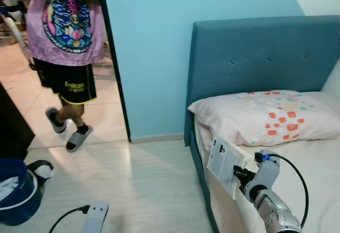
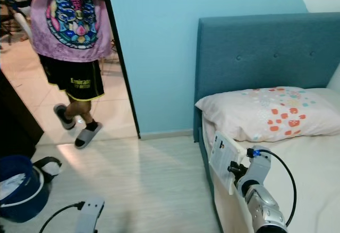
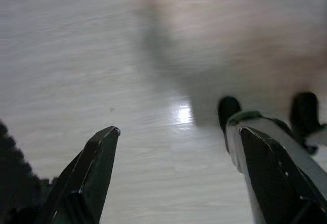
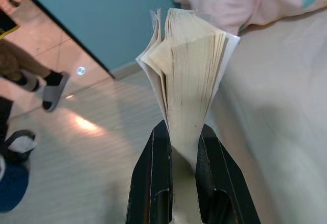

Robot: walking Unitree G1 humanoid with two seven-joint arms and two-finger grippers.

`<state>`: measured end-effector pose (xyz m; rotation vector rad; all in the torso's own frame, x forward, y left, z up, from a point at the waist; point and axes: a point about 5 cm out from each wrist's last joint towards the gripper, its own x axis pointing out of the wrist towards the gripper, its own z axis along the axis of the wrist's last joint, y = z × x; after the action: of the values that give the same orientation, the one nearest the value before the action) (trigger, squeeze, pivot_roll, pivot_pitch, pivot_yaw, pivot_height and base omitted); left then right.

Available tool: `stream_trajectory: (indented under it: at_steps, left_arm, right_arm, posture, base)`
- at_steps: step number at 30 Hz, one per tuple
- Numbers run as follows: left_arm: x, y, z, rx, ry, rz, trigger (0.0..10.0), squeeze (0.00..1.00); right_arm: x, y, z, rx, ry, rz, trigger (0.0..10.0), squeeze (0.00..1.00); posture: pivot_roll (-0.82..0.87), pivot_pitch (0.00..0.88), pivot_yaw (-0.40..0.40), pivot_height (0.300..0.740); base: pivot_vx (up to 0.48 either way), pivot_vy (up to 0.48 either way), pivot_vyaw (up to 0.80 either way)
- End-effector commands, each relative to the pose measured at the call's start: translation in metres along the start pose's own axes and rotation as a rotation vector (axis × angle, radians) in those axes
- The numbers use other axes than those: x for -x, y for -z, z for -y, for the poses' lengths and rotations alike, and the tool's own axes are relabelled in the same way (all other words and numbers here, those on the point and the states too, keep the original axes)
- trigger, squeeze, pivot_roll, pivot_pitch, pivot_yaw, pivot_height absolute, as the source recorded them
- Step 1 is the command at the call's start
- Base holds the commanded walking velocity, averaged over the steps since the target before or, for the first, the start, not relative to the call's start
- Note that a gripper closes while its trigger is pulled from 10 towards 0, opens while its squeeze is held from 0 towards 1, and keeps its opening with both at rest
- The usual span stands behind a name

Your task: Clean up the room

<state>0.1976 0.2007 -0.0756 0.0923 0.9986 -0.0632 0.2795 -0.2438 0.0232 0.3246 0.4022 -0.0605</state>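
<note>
My right gripper (image 1: pixel 240 174) is shut on a white paperback book (image 1: pixel 224 164), held upright over the left edge of the bed (image 1: pixel 308 164). In the right wrist view the book's (image 4: pixel 186 76) yellowed pages fan out above the two black fingers (image 4: pixel 153 178) that pinch its lower edge. A pink patterned pillow (image 1: pixel 268 116) lies just beyond the book against the blue headboard (image 1: pixel 260 58). My left gripper (image 3: pixel 179 178) hangs low over the pale wood floor, fingers (image 3: pixel 94 168) spread open with nothing between them.
A person (image 1: pixel 66 31) in a pink shirt and grey slides stands in the doorway at the upper left. A blue bucket (image 1: pixel 18 190) with cloths sits on the floor at the left. A dark cabinet (image 1: pixel 10 121) stands behind it.
</note>
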Motion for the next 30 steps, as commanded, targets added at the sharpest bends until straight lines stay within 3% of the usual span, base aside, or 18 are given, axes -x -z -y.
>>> stream_trajectory:
  at_steps: [1, 9, 18, 21, 24, 30]
  left_arm:
    - [0.000, 0.006, 0.000, -0.004, -0.003, -0.022, 10.0, 0.00]
    - [0.001, 0.007, -0.001, -0.013, -0.012, -0.027, 10.0, 0.00]
    - [0.000, 0.007, 0.000, 0.010, -0.023, -0.020, 10.0, 0.00]
    - [0.000, 0.005, 0.002, 0.041, -0.024, -0.001, 10.0, 0.00]
    - [0.000, 0.004, 0.002, 0.042, -0.024, 0.000, 10.0, 0.00]
    - [-0.001, -0.001, 0.002, 0.097, -0.021, 0.028, 10.0, 0.00]
  right_arm:
    - [0.000, -0.008, -0.001, -0.003, 0.000, 0.048, 10.0, 0.00]
    - [-0.001, -0.008, -0.001, 0.001, -0.003, 0.044, 10.0, 0.00]
    - [-0.003, -0.011, -0.014, -0.037, -0.070, 0.092, 10.0, 0.00]
    - [-0.011, -0.023, -0.006, -0.141, 0.005, 0.129, 10.0, 0.00]
    - [-0.012, -0.024, -0.005, -0.154, 0.012, 0.128, 10.0, 0.00]
    - [-0.015, -0.052, 0.009, -0.166, 0.091, 0.212, 10.0, 0.00]
  posture:
    - [-0.06, 0.000, 0.061, 0.692]
    - [-0.06, 0.000, 0.059, 0.692]
    - [-0.06, 0.000, 0.058, 0.692]
    - [-0.06, 0.000, 0.064, 0.692]
    - [-0.06, 0.000, 0.064, 0.688]
    - [-0.05, 0.000, 0.062, 0.663]
  base:
    - [0.000, 0.000, 0.00]
    - [0.000, 0.000, 0.00]
    - [0.000, 0.000, 0.00]
    - [0.000, 0.000, 0.00]
    - [0.000, 0.000, 0.00]
    - [0.000, 0.000, 0.00]
